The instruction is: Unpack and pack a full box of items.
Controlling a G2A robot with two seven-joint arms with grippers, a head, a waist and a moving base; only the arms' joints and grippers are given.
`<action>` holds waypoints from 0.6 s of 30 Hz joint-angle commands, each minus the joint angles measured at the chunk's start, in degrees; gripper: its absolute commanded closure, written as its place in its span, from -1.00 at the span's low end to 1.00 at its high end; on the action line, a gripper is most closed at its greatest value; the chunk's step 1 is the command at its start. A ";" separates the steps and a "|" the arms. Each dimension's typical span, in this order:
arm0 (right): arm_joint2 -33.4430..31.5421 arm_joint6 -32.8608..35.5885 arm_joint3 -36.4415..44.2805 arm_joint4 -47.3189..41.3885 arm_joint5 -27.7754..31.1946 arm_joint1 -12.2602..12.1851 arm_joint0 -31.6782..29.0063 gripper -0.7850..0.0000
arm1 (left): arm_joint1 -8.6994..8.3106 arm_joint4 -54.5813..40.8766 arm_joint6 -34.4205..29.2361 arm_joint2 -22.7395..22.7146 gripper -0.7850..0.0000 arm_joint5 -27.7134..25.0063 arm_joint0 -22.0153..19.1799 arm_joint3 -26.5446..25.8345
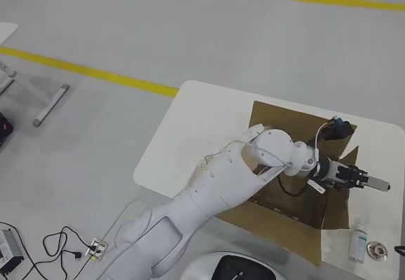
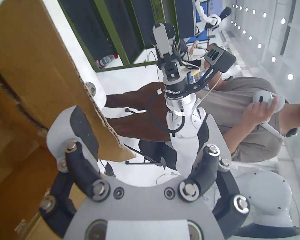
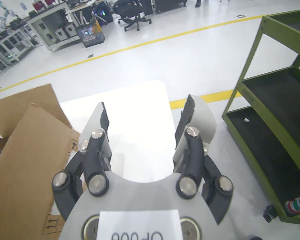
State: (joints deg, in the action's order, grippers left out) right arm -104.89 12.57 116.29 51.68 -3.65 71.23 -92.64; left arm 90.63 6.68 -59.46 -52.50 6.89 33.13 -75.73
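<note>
Box (image 1: 297, 227) of brown cardboard stands open on the white worktop (image 1: 188, 133), flaps turned up and outward. I cannot make out what lies inside it.

My left arm (image 1: 272, 150) stretches across the box's open top. My left jaws reach out past one side flap. In my right wrist view my right jaws hang above a bare part of the worktop, with the box's outer wall just beside them. These jaws are apart, and nothing sits between their ribbed pads (image 3: 183, 116).

My left jaws are also apart and hold nothing. In my left wrist view, one black pad (image 2: 85, 131) is just beside the corrugated edge of a flap. I cannot tell whether pad and cardboard touch. The inner brown walls of the box rise on that same side. Farther off in that view, my right arm stands with its wrist camera mounted beside it.

On the worktop near one corner of the box, a small clear bottle (image 1: 357, 241) and a round metal piece (image 1: 376, 250) lie close together. Both are outside the box and well apart from my right jaws.

Beyond the worktop's rounded corner, a green cart (image 3: 265, 101) with dark shelves stands on the floor. A yellow line (image 3: 115, 51) runs across the floor behind it.
</note>
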 commanded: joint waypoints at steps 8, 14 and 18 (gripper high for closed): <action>3.64 11.13 3.83 1.00 8.13 -0.85 5.33 -1.00 | -4.31 20.50 -2.00 -7.15 -1.00 5.36 9.04 -22.09; 9.25 17.14 7.36 1.36 11.74 -1.11 7.34 -1.00 | -6.39 33.03 -2.23 -12.46 -1.00 8.64 13.79 -31.79; 13.07 19.85 8.44 1.46 11.39 -1.09 8.37 -1.00 | -7.34 38.61 -2.09 -15.74 -1.00 10.69 16.52 -35.00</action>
State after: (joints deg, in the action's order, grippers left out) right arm -92.47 31.95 124.55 53.03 7.90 70.13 -84.48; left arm 83.43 44.35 -61.59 -67.69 17.10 49.07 -110.34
